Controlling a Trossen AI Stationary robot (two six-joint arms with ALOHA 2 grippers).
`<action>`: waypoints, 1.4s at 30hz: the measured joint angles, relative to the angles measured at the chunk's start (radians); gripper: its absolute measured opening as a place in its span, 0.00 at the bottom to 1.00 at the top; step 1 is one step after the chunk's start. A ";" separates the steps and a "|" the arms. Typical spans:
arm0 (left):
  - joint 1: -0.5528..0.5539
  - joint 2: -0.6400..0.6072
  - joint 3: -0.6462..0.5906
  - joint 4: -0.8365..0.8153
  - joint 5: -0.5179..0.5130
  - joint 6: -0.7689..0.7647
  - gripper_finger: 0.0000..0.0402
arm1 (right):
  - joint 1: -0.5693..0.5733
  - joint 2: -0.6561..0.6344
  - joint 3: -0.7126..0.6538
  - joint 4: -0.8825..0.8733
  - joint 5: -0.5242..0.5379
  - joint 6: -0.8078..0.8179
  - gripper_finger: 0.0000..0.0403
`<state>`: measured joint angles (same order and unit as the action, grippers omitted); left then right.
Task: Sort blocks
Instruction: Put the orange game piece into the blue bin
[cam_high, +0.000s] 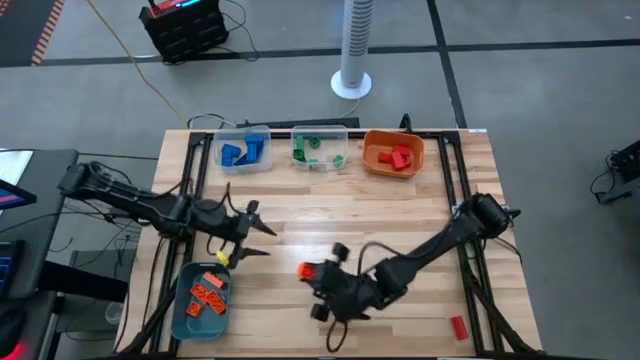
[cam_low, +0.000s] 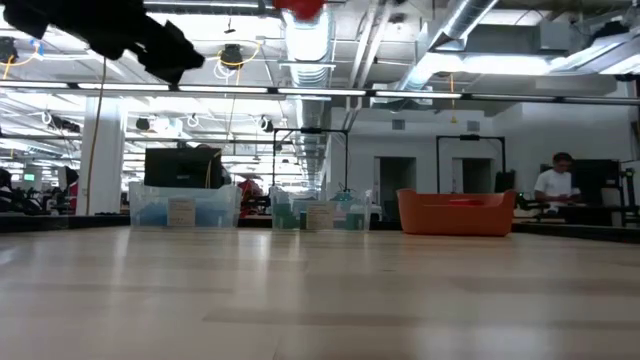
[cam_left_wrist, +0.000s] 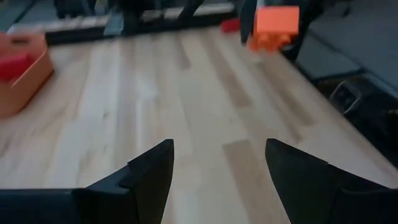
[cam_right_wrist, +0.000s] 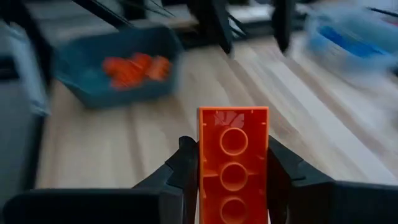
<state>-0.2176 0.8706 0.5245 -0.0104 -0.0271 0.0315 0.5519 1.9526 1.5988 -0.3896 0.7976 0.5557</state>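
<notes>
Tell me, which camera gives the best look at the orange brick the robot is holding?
The right wrist view: the orange brick fills the centre, clamped in the right gripper. The high view shows it tiny, the left wrist view distant, and the low view only an edge.

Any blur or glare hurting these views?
Right wrist view: orange brick in the right gripper sharp, teal bin behind blurred. Left wrist view: the brick soft. High view: glare patch on the table. Low view: bright ceiling lights, the arm silhouetted.
</notes>
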 joint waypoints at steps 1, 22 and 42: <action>-0.018 -0.005 -0.020 0.042 -0.001 -0.001 0.61 | -0.017 0.000 -0.015 0.079 -0.037 -0.049 0.32; -0.134 0.085 -0.052 0.489 -0.012 -0.064 0.61 | -0.120 0.078 -0.030 0.908 -0.091 -0.734 0.32; -0.135 0.158 -0.050 0.693 -0.057 0.114 0.61 | -0.150 0.083 -0.030 0.953 -0.096 -0.774 0.32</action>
<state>-0.3523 1.0290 0.4747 0.6828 -0.0842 0.1459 0.4015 2.0357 1.5688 0.5636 0.7017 -0.2188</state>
